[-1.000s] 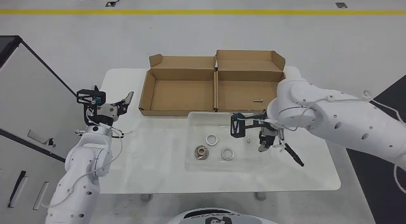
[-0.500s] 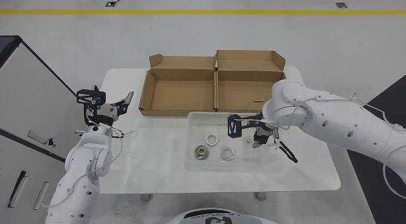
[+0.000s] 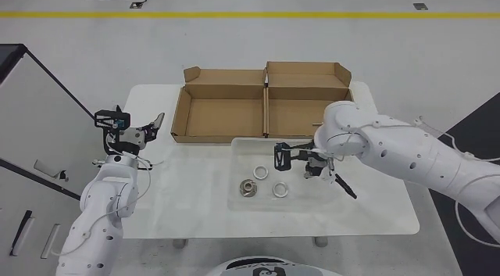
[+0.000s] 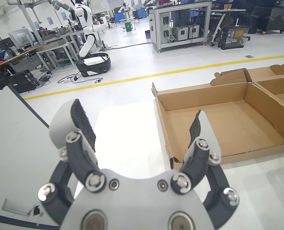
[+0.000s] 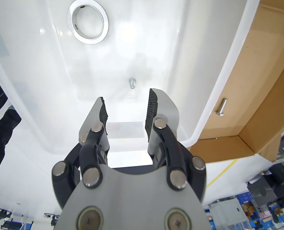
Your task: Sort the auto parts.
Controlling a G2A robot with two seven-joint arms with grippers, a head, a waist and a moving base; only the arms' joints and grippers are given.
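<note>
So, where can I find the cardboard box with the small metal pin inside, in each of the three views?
Top view: the cardboard box is the right one of two, behind the white tray.
Left wrist view: it lies beyond the empty neighbouring box, past their shared wall.
Right wrist view: it runs beside the tray's rim, with the pin inside.
Shared landmark: the yellow floor line.
</note>
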